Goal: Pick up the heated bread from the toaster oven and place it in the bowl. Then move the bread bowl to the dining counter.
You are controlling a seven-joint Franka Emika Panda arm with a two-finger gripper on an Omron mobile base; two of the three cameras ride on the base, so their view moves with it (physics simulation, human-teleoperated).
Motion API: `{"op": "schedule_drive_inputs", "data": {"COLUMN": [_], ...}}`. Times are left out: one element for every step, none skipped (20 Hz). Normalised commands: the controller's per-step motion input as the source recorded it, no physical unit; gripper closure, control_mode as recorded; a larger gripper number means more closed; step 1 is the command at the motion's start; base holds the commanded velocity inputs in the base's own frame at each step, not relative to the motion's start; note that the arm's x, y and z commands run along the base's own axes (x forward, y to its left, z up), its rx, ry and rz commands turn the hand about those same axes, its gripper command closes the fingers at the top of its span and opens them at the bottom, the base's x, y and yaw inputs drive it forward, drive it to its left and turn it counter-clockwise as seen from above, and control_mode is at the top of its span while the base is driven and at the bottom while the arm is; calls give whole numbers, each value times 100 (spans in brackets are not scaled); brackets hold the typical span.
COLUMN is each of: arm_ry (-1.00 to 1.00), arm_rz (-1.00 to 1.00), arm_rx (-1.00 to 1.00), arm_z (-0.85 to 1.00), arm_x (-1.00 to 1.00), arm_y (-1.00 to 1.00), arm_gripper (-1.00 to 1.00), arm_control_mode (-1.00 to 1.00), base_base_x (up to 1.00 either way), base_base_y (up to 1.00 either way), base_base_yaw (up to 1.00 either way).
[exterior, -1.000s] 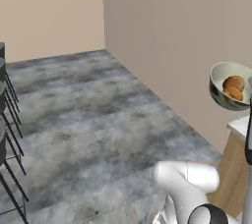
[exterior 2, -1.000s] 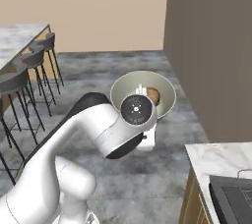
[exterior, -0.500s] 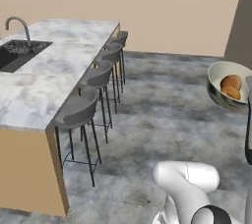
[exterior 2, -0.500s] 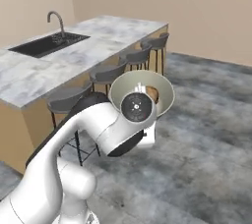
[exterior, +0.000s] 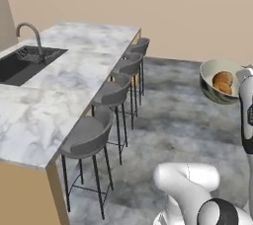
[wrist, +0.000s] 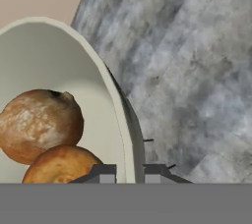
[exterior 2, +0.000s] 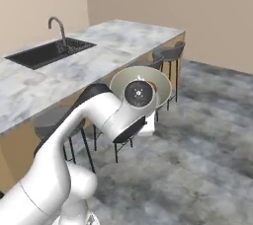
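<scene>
The gripper (wrist: 129, 173) pinches the bowl's (exterior: 211, 69) rim between its fingers, holding it in the air over open grey floor (exterior: 183, 115), well apart from the dining counter (exterior: 74, 71) at left. Stools (exterior: 106, 108) line the counter's near edge. Two buns (wrist: 42, 125) lie in the bowl.

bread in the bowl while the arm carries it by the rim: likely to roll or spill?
The bowl looks tilted in the left base view, so the rounded buns may roll toward its low side. Its deep wall probably keeps them in. The gripper pinches one rim edge, so a jolt might swing the bowl.
</scene>
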Motion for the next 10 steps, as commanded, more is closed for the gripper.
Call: {"op": "schedule_drive_inputs", "data": {"arm_ry": [0,0,0,0,0,0,0,0,0,0], "arm_rz": [0,0,0,0,0,0,0,0,0,0], "arm_rx": [0,0,0,0,0,0,0,0,0,0], "arm_z": [0,0,0,0,0,0,0,0,0,0], "arm_x": [0,0,0,0,0,0,0,0,0,0], "arm_y": [0,0,0,0,0,0,0,0,0,0], "arm_gripper": [100,100,100,100,100,100,100,100,100,100], "arm_control_mode": [100,100,100,100,100,100,100,100,100,100], "base_base_x": [100,90,79,69,61,54,47,39,36,39], "base_base_y": [24,0,0,0,0,0,0,0,0,0], "base_base_yaw": [47,66,77,82,87,89,91,93,93,91]}}
